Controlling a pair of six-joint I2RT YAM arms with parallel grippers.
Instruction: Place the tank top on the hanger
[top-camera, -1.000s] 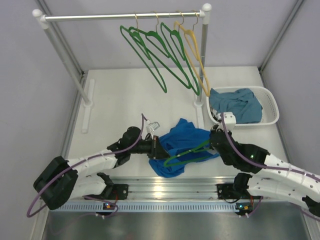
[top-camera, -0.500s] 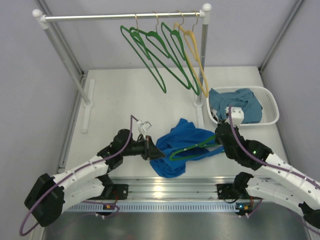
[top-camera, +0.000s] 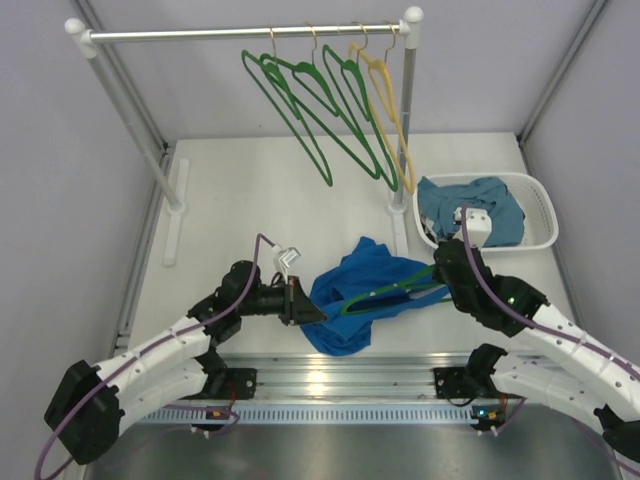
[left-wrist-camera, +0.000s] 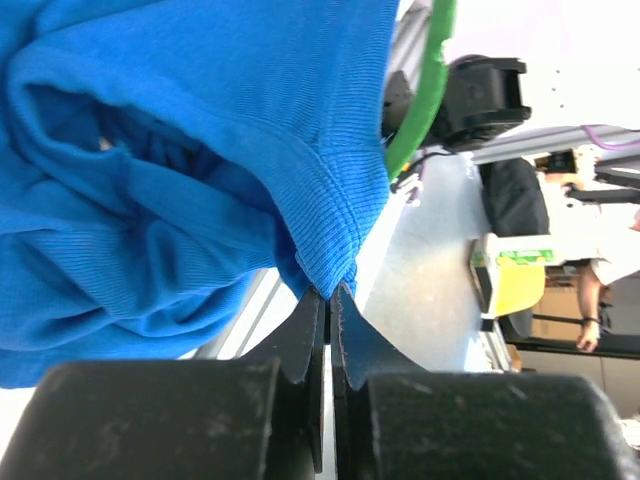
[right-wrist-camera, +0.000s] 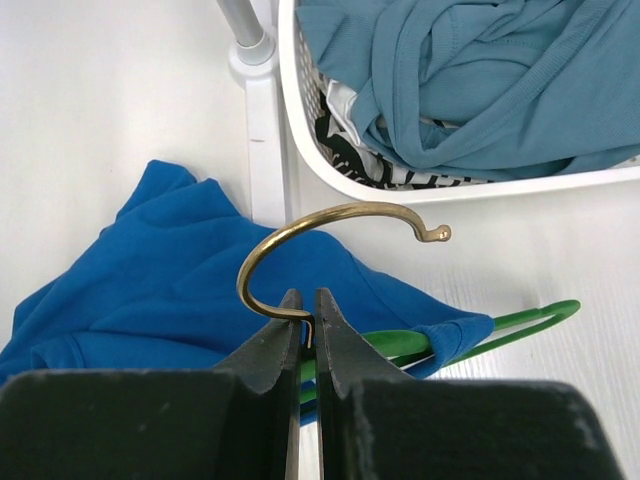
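Note:
The royal-blue tank top (top-camera: 352, 290) lies bunched on the table between the two arms. My left gripper (top-camera: 303, 309) is shut on its ribbed hem (left-wrist-camera: 330, 235) at the garment's left side, and the fabric (left-wrist-camera: 170, 170) fills the upper left of the left wrist view. The green hanger (top-camera: 390, 293) runs through the tank top. My right gripper (right-wrist-camera: 308, 308) is shut on the neck of its brass hook (right-wrist-camera: 330, 213). One green arm (right-wrist-camera: 530, 320) sticks out through a strap. The right gripper (top-camera: 441, 276) sits at the tank top's right edge.
A rail (top-camera: 240, 33) at the back carries several green hangers (top-camera: 320, 100) and a yellow one (top-camera: 392, 110). A white basket (top-camera: 543, 212) with a teal garment (top-camera: 483, 212) stands at the right. The rack's post foot (right-wrist-camera: 262, 100) is just beyond the tank top.
The right gripper has shifted a little toward the basket with the hanger, lifting it inside the tank top. The left arm has risen a little and drawn back to the left, still pinching the hem.

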